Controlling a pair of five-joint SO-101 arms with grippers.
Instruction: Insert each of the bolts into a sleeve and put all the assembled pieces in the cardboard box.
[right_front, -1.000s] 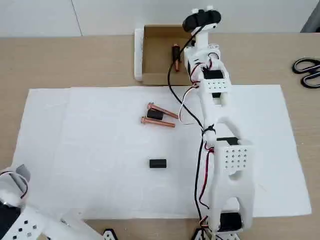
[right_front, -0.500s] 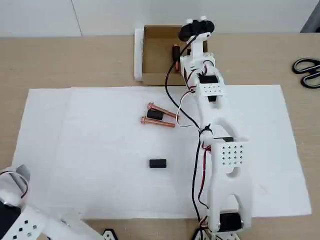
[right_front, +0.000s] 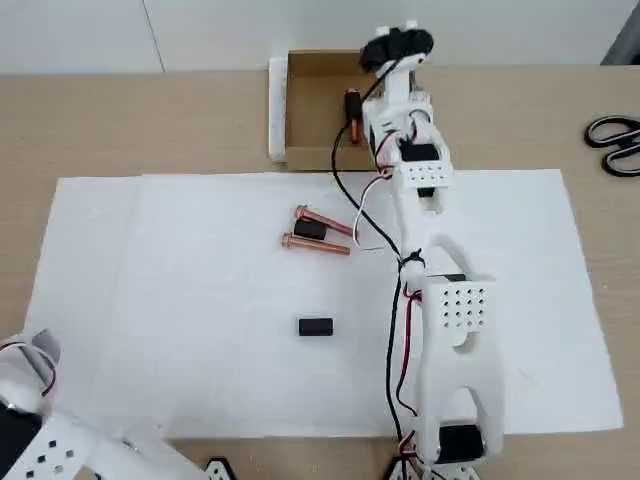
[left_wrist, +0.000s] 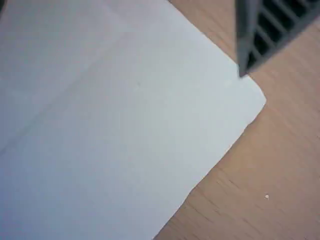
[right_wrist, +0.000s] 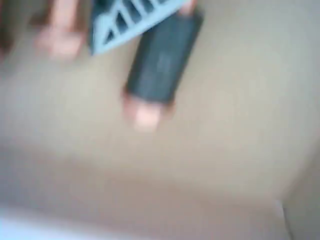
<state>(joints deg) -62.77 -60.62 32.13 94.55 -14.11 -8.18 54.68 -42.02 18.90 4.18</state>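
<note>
The cardboard box (right_front: 300, 135) stands on the wooden counter (right_front: 120, 120), just beyond the far edge of a white paper sheet (right_front: 150, 300); inside the box, on its floor toward the wall nearest the right arm (right_front: 450, 320), lies one assembled piece (right_front: 352, 112), a copper bolt pushed through a black sleeve; the right arm stretches from its base across the sheet to that same side of the box; in the right wrist view the right tool (right_wrist: 135, 22) sits right over one end of the piece, and the bolt's head pokes out of the other end; I cannot tell whether this tool is wide, narrow or holding the piece; a blurred copper shape (right_wrist: 60, 30) lies beside it in the box, too vague to name.

Outside the box, on the sheet and near the box's front wall, two loose bolts (right_front: 318, 243) lie side by side with a second sleeve (right_front: 310, 229) between them; a third sleeve (right_front: 315, 326) lies alone, farther from the box than the bolts.

The left tool (left_wrist: 260, 35) hangs over a corner of the sheet, well apart from the box; I cannot tell its state.

Scissors (right_front: 615, 140) lie on the counter, well apart from the box, past the right arm.
</note>
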